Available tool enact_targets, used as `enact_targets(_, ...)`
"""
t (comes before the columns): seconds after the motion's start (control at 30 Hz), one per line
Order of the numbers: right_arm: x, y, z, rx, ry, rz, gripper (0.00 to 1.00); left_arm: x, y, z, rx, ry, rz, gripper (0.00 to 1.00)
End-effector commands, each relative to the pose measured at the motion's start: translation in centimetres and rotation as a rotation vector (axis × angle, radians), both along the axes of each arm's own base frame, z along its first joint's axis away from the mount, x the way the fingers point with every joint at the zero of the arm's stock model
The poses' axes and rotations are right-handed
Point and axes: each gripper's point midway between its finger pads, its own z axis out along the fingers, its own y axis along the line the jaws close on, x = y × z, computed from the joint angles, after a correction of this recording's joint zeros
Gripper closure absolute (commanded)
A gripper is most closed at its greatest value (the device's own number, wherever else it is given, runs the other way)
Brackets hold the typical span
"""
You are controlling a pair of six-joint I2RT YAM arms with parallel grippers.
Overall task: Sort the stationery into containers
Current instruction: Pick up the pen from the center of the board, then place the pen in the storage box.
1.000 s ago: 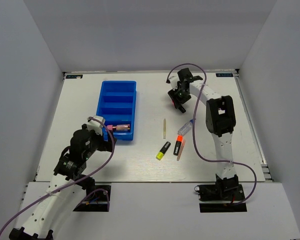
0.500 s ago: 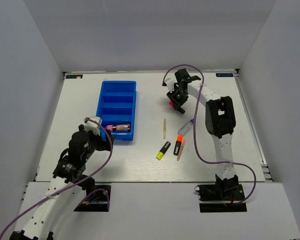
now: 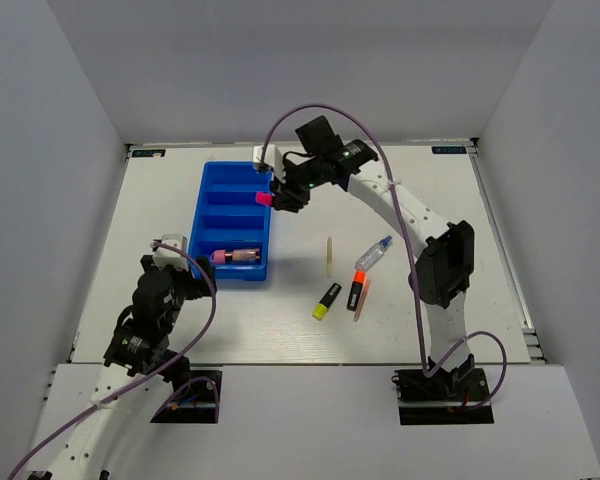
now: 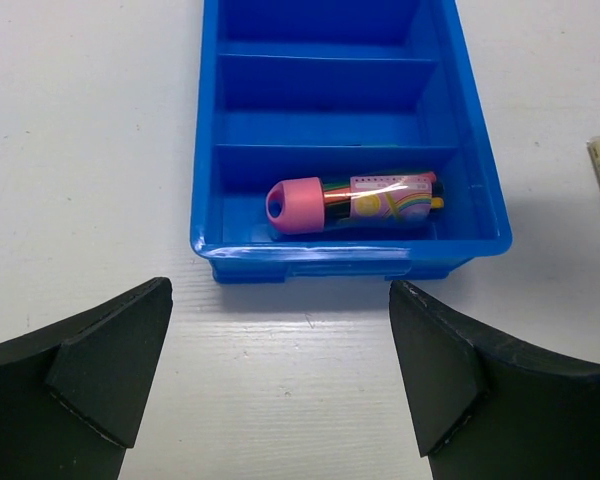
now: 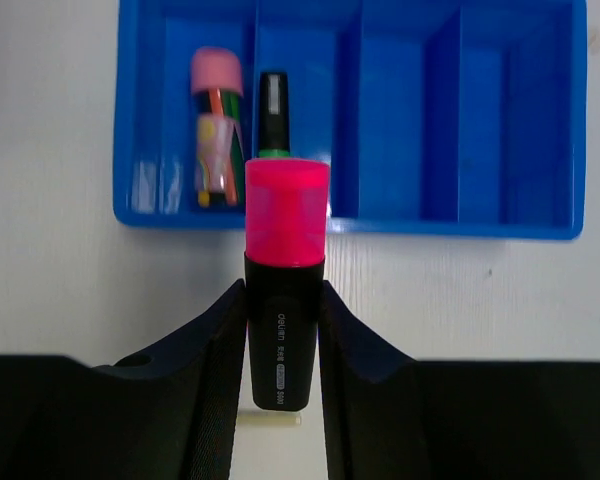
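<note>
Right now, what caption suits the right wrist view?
Right gripper grips a pink-tipped highlighter near the blue tray, which contains a pink-capped tube of coloured pencils and a green-tipped highlighter.

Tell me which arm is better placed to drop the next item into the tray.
Right. The right gripper is shut on the pink highlighter and hovers by the blue tray, at its rim. The left gripper is open and empty, short of the tray's near end.
</note>
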Motion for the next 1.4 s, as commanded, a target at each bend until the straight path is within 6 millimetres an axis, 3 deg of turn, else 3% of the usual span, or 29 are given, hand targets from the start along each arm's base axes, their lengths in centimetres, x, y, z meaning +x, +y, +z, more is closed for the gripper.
enact_targets(0.0, 0.8, 3.4, 1.6, 0.133, -0.01, 0.0, 1.0, 0.3, 0.7, 0.2, -0.001, -0.014, 0.045, 0.0)
enact_targets(0.03, 1.0, 4.1, 1.0, 0.148, 0.026, -0.027, 1.0, 0.3, 0.7, 0.1, 0.0, -0.009, 0.047, 0.0)
enact_targets(0.1, 1.5, 6.6, 2.2, 0.216, -0.012, -0.043, 1.0, 0.3, 0.8, 0.1, 0.005, -0.01, 0.05, 0.0)
enact_targets(0.27, 2.7, 11.3, -0.9, 0.259, -0.04, -0.021, 1.0, 0.2, 1.2, 0.1, 0.012, -0.02, 0.066, 0.0)
enact_targets(0.33, 2.7, 12.5, -0.4, 0.295, -0.062, 0.008, 1.0, 0.1, 1.2, 0.2, 0.011, -0.026, 0.066, 0.0)
enact_targets(0.37, 3.0, 13.1, -1.8, 0.289, -0.054, 0.014, 1.0, 0.1, 1.3, 0.3, 0.013, -0.029, 0.068, 0.0)
enact_targets(0.4, 3.1, 13.9, -1.3, 0.318, -0.084, 0.024, 1.0, 0.2, 1.2, 0.3, 0.012, -0.032, 0.066, 0.0)
enact_targets(0.53, 3.8, 15.7, -2.6, 0.354, -0.116, 0.02, 1.0, 0.1, 1.3, 0.1, 0.018, -0.024, 0.068, 0.0)
enact_targets(0.7, 3.9, 16.0, -4.3, 0.341, -0.094, 0.022, 1.0, 0.2, 1.0, 0.1, 0.017, -0.021, 0.051, 0.0)
enact_targets(0.87, 3.3, 15.6, -7.2, 0.285, -0.072, 0.038, 1.0, 0.2, 0.9, 0.1, 0.014, -0.02, 0.047, 0.0)
enact_targets(1.0, 3.4, 15.3, -8.2, 0.264, -0.064, 0.035, 0.88, 0.2, 0.9, 0.0, 0.013, -0.017, 0.045, 0.0)
enact_targets(1.07, 3.3, 15.3, -8.5, 0.258, -0.061, 0.037, 0.88, 0.2, 0.9, 0.1, 0.013, -0.018, 0.046, 0.0)
enact_targets(1.27, 3.1, 14.7, -9.3, 0.229, -0.049, 0.035, 0.75, 0.2, 0.9, 0.0, 0.014, -0.017, 0.048, 0.0)
enact_targets(1.37, 2.9, 14.6, -9.5, 0.218, -0.043, 0.031, 0.62, 0.2, 0.8, 0.0, 0.008, -0.016, 0.045, 0.0)
